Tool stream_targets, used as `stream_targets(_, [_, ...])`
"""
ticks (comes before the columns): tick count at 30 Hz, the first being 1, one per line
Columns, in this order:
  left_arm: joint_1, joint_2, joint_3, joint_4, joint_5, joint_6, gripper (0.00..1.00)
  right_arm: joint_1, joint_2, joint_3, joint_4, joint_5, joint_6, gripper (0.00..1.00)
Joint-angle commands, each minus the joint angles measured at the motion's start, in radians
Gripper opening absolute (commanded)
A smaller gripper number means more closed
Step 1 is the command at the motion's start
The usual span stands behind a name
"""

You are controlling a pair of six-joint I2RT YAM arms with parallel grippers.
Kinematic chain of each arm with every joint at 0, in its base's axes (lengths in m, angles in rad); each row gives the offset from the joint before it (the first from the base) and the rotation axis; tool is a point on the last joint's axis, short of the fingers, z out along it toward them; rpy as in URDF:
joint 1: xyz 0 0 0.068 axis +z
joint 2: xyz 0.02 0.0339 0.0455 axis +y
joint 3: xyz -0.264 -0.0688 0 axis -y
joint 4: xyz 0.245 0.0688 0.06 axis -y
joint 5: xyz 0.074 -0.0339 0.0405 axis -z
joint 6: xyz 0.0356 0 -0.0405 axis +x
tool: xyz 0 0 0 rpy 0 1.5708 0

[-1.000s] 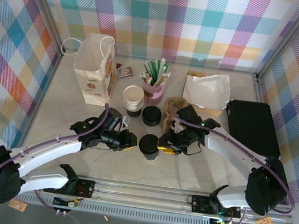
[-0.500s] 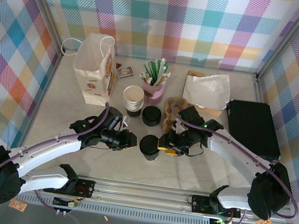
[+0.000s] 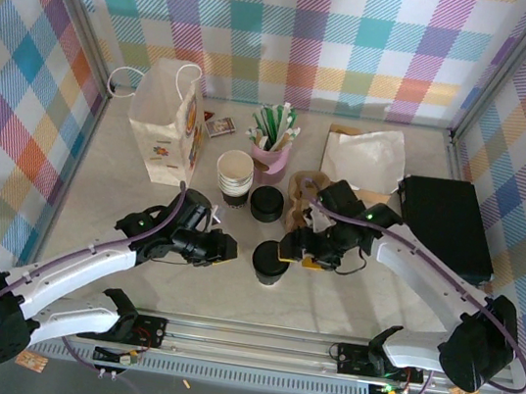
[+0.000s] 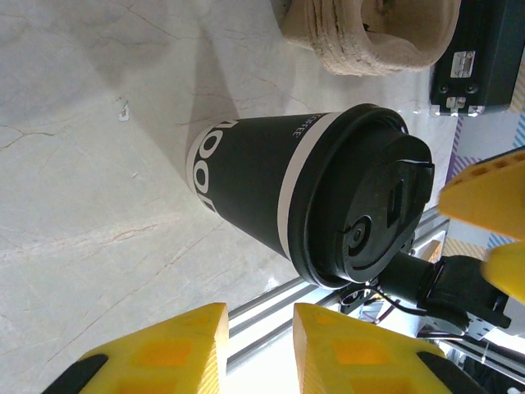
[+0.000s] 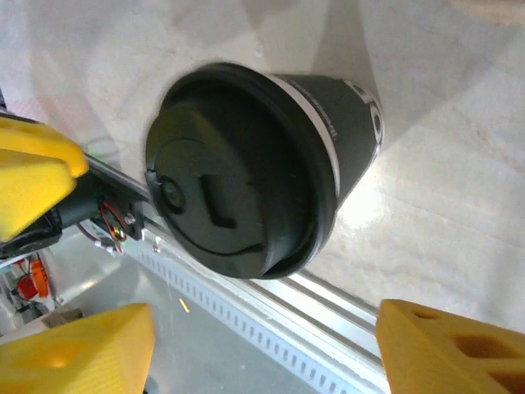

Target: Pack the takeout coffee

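Now | right end effector (image 5: 261, 320): spread wide, off takeout coffee (image 5: 246, 189) | left end effector (image 4: 258, 324): slightly parted, empty

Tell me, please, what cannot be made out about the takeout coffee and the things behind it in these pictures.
Contents of the takeout coffee: lid covers them, every view.
Its side lettering: left wrist view, wraps out of sight round the cup.
Inside of the paper bag: top view, hidden by its walls.
Print on the small card: top view, too small.

The takeout coffee (image 3: 269, 262) stands upright on the table (image 3: 228, 296); dark, white-banded; black lid on.
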Motion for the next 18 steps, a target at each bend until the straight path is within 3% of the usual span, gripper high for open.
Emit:
stream_targets(1, [0.011,-0.024,-0.003,-0.036,-0.014,0.014,0.27,0.014,0.039,0.107,-0.084,0.066,-0.189,0.81])
stream_targets(3, [0.011,-0.030,-0.006,-0.039,-0.018,0.016,0.27,0.039,0.078,0.164,-0.108,0.116,-0.274,0.87])
stream_targets(8, [0.010,-0.050,-0.007,-0.072,-0.052,0.015,0.27,0.125,0.187,0.289,-0.186,0.255,-0.446,0.89])
stream_targets(13, [0.011,-0.072,-0.008,-0.094,-0.070,0.016,0.27,0.210,0.265,0.338,-0.215,0.354,-0.529,0.90])
stream_targets(18, [0.011,-0.095,-0.008,-0.116,-0.080,0.015,0.27,0.250,0.307,0.353,-0.219,0.374,-0.538,0.91])
